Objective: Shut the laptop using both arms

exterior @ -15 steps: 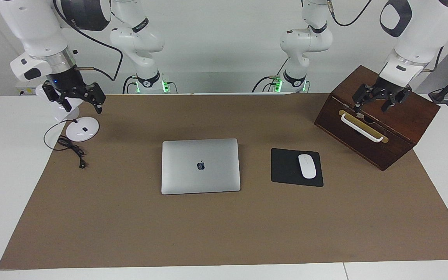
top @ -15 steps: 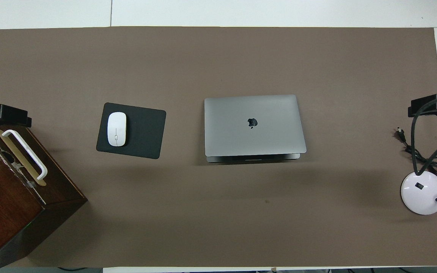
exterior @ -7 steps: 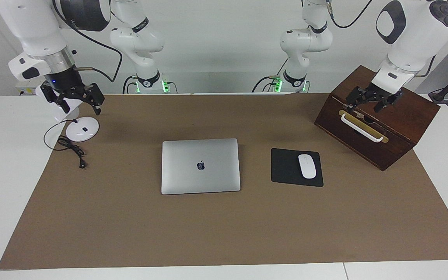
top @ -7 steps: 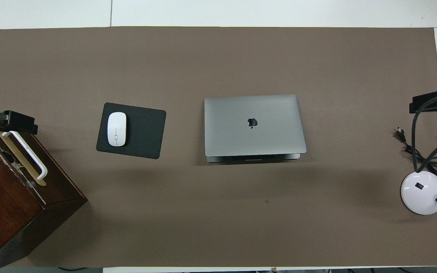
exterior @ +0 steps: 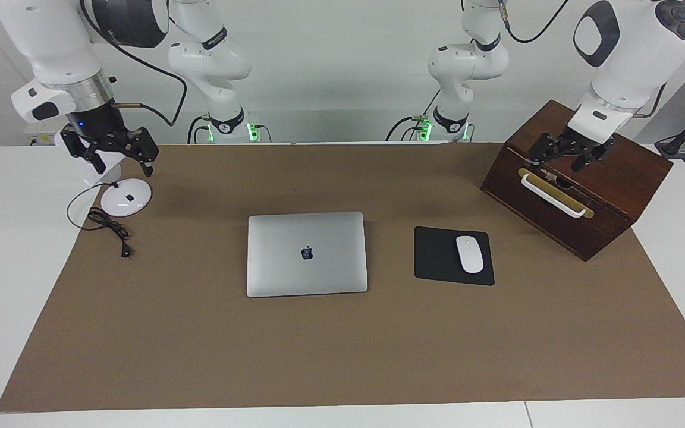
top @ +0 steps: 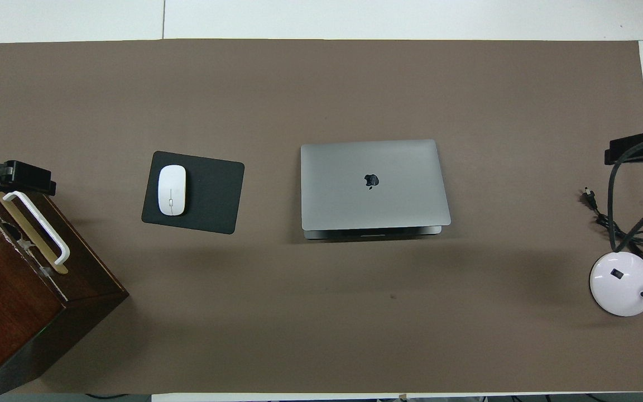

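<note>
The silver-grey laptop [exterior: 307, 254] lies in the middle of the brown mat with its lid slightly ajar and the dark apple logo facing up; it also shows in the overhead view [top: 374, 181]. My left gripper [exterior: 558, 163] hangs open and empty over the wooden box at the left arm's end of the table, and shows in the overhead view [top: 12, 176]. My right gripper [exterior: 122, 161] hangs open and empty over the lamp at the right arm's end, and shows in the overhead view [top: 637, 151]. Both grippers are well away from the laptop.
A black mouse pad [exterior: 437, 255] with a white mouse [exterior: 469, 254] lies beside the laptop toward the left arm's end. A dark wooden box [exterior: 580, 202] with a white handle stands past it. A white lamp base [exterior: 126, 197] and black cable [exterior: 107, 226] sit at the right arm's end.
My left gripper has shifted a little over the wooden box and my right gripper has shifted slightly sideways. The laptop has not moved.
</note>
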Robot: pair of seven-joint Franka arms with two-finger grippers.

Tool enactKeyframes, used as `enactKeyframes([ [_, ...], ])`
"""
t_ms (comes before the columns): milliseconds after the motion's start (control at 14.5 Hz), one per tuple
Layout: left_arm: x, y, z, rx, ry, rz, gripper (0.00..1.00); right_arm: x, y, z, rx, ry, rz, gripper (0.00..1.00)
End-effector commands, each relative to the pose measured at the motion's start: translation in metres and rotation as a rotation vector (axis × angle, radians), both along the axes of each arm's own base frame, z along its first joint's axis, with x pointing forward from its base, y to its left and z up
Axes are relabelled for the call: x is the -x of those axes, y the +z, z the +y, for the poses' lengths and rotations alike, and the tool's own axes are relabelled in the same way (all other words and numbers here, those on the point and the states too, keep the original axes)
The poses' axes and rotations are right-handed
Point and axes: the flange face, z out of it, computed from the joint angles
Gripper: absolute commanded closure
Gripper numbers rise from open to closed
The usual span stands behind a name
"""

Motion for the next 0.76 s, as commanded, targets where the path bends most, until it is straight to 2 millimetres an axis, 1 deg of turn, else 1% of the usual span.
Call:
enactKeyframes([
  [0,0.0004,0.0043,-0.001,-0.007,0.014,-0.017,0.0,0.0074,-0.0003,-0.006,0.006,0.025,0.004,0.0],
  [275,0.0006,0.0042,-0.0015,-0.002,0.015,-0.015,0.0,0.0102,-0.0026,-0.005,0.004,0.027,0.028,0.0],
  [688,0.001,0.0075,-0.002,0.012,0.018,-0.023,0.0,0.0093,-0.002,-0.0009,0.004,0.032,0.022,0.0],
])
